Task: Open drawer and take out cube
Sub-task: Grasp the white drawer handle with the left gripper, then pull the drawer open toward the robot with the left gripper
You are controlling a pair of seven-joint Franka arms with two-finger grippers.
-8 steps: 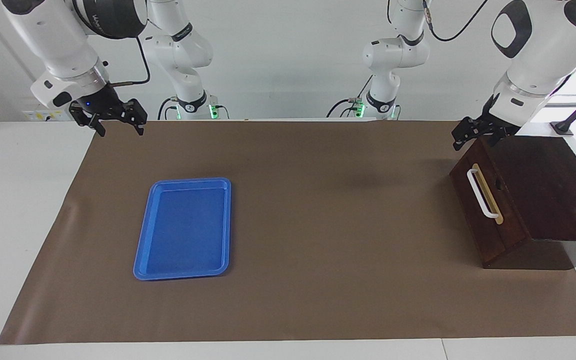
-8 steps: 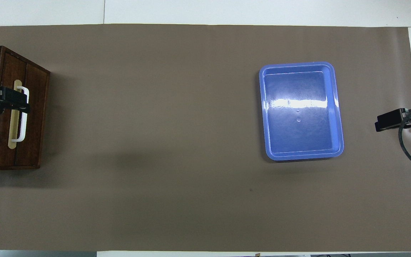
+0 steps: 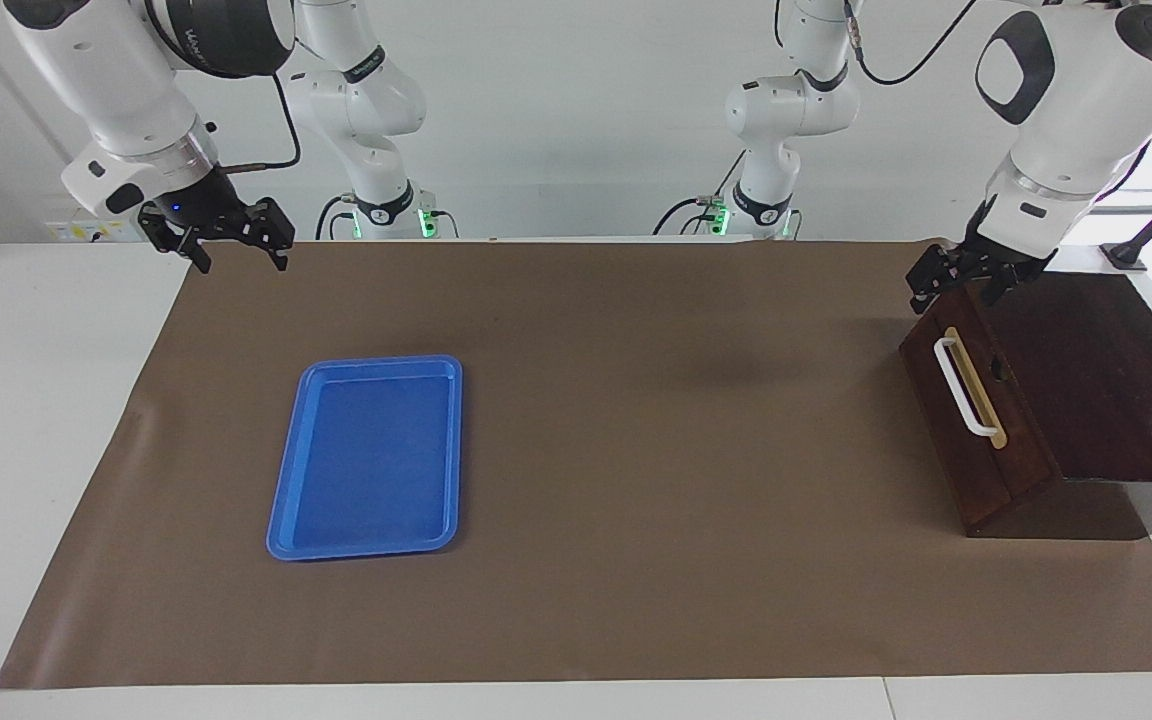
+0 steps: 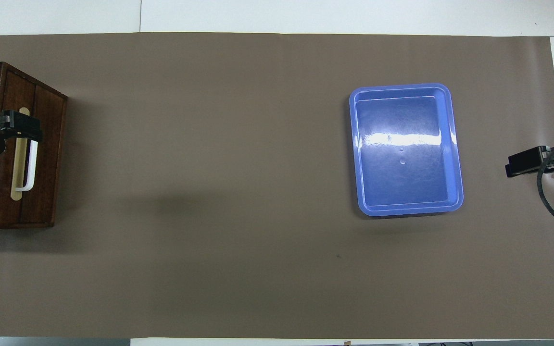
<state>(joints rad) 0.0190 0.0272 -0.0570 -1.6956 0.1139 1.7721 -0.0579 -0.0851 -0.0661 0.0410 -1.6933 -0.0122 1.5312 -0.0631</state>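
The drawer [image 3: 976, 400] is seen shut in the dark wooden box [image 3: 1086, 380], which stands at the left arm's end of the desk [image 3: 636, 450]. Its white bar handle [image 3: 964, 388] faces the blue tray [image 3: 368, 457]. The cube cannot be seen. The left claw [image 3: 966, 280] is held over the box's upper front edge, above the handle's end nearer the robots, with its fingers spread apart and nothing between them. The right claw [image 3: 231, 235] is held wide and empty above the desk edge at the right arm's end, where that arm waits. The tray lies flat toward that end, well apart from the box.
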